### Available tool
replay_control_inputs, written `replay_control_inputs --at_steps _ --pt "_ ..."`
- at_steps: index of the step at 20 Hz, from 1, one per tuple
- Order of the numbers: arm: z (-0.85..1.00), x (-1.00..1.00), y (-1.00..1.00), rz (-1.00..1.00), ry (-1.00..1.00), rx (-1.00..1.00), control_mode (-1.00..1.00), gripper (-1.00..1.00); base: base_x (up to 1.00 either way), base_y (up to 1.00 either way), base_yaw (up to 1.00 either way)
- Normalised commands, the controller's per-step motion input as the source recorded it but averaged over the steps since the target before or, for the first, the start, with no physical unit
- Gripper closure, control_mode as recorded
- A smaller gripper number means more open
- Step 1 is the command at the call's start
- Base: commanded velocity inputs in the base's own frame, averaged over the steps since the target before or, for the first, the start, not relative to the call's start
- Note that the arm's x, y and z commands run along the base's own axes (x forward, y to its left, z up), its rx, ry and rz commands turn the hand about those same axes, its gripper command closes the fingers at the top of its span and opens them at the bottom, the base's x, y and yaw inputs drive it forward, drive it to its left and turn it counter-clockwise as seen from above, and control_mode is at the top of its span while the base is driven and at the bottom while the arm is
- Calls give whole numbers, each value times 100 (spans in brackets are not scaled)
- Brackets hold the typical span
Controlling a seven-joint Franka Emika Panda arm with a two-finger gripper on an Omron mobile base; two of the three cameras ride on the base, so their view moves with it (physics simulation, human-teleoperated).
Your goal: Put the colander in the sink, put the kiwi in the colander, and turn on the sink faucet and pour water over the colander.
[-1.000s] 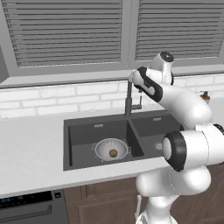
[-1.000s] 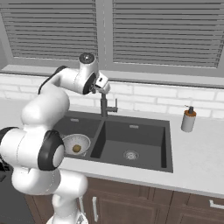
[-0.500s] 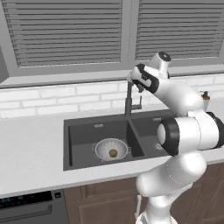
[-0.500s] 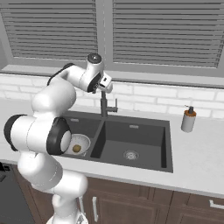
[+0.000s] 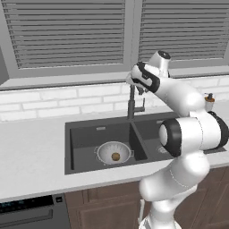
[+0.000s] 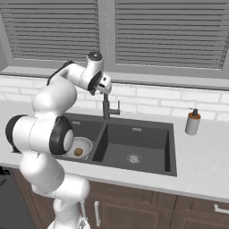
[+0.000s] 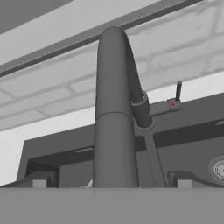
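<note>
Nearest the base, the colander [image 5: 114, 153] sits in the left basin of the sink [image 5: 85, 136], and the kiwi [image 5: 116, 156] lies inside it near the middle; both placing steps look finished. What remains, by my reading, is the water.

Farther back, at the divider between the basins, the sink faucet [image 5: 132, 99] rises from the rear rim. Its small side lever [image 7: 177, 93] sticks out to the right of the base, apart from the spout. In the hand view the spout [image 7: 114, 109] stands right in front of the camera, between the two finger tips, arching away toward the wall.

The gripper [image 6: 104, 86] hangs at the top of the gooseneck with its jaws spread wide, holding nothing; whether a finger touches the spout I cannot tell.

To do this well, I would nudge the lever with one finger rather than clamp it, then check that the spout's outlet points over the left basin, above the colander, not the right one. A soap dispenser [image 6: 192, 122] stands well apart on the right counter.
</note>
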Motion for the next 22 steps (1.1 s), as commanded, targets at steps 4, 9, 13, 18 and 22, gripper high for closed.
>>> replay_control_inputs --at_steps 4,9,13,18,22 --pt "-33 4 56 2 8 0 -100 -100 0 0 0" --pt "-31 17 61 0 9 0 -100 -100 0 0 0" --pt "-24 32 66 0 7 0 -100 -100 0 0 0" --pt "-20 30 58 0 3 0 -100 -100 0 0 0" --pt "-14 32 53 0 0 0 -100 -100 0 0 0"
